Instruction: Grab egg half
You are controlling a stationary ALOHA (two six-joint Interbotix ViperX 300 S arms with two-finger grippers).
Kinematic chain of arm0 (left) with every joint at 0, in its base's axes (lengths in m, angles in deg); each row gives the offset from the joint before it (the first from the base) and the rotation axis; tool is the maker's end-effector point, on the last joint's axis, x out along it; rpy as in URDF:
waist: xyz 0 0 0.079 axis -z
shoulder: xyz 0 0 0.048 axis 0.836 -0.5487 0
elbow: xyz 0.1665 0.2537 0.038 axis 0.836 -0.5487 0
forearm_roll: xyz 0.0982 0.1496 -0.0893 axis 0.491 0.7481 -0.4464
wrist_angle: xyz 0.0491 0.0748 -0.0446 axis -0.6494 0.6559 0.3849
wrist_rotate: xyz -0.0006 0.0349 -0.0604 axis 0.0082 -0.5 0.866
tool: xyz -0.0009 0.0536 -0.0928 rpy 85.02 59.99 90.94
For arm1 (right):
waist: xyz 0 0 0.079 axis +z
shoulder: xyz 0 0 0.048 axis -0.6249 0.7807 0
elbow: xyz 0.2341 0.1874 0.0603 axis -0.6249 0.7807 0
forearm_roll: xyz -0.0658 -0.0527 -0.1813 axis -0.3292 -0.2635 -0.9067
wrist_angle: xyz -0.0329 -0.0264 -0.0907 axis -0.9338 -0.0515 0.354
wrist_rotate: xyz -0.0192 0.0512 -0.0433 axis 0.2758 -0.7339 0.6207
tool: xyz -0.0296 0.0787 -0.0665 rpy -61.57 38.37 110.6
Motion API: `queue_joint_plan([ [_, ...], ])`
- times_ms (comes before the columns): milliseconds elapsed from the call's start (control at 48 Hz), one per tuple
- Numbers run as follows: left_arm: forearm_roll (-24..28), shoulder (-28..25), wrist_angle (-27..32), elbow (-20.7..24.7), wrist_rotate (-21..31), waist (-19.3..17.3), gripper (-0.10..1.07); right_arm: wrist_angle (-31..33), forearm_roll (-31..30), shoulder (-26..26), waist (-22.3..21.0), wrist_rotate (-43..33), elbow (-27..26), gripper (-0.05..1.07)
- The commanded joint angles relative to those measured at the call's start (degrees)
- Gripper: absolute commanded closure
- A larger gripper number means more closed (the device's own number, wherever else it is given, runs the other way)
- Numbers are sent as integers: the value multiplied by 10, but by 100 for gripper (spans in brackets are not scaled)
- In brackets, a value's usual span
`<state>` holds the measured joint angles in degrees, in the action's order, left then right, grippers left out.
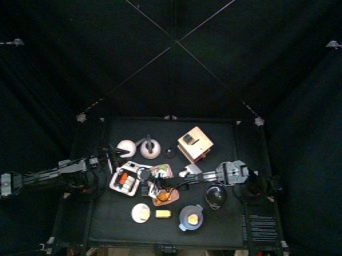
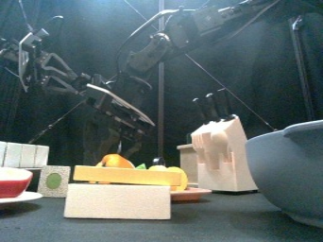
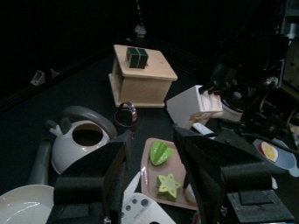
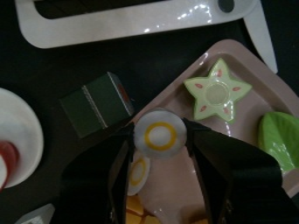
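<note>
In the right wrist view an egg half [image 4: 160, 136], white with a yellow yolk, lies on the pink plate [image 4: 251, 66]. My right gripper [image 4: 163, 140] is shut on it, one black jaw pressed to each side. A second egg half [image 4: 138, 171] lies just behind it, partly under a jaw. From above, the right arm [image 1: 235, 175] reaches left over the plate [image 1: 163, 190]. The left gripper [image 3: 158, 166] stands open near the kettle, holding nothing.
A star fruit slice [image 4: 216, 90] and a green leaf [image 4: 281, 136] share the plate. Close by are a green cube [image 4: 100, 101], a white tray [image 4: 140, 26], a kettle [image 3: 82, 136], a wooden box [image 3: 142, 77], a knife block [image 2: 221, 151] and a large bowl [image 2: 293, 180].
</note>
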<state>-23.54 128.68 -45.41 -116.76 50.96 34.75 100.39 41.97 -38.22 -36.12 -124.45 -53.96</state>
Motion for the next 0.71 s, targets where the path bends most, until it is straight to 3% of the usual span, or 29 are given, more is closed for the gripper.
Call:
queue_joint_plan([
  [0,1,-1,-5,8,0,-1,17,-2,-4,-38,-1,0,1,39],
  [688,0,-1,-6,7,-1,2,17,-6,-7,-82,13,0,34,39],
])
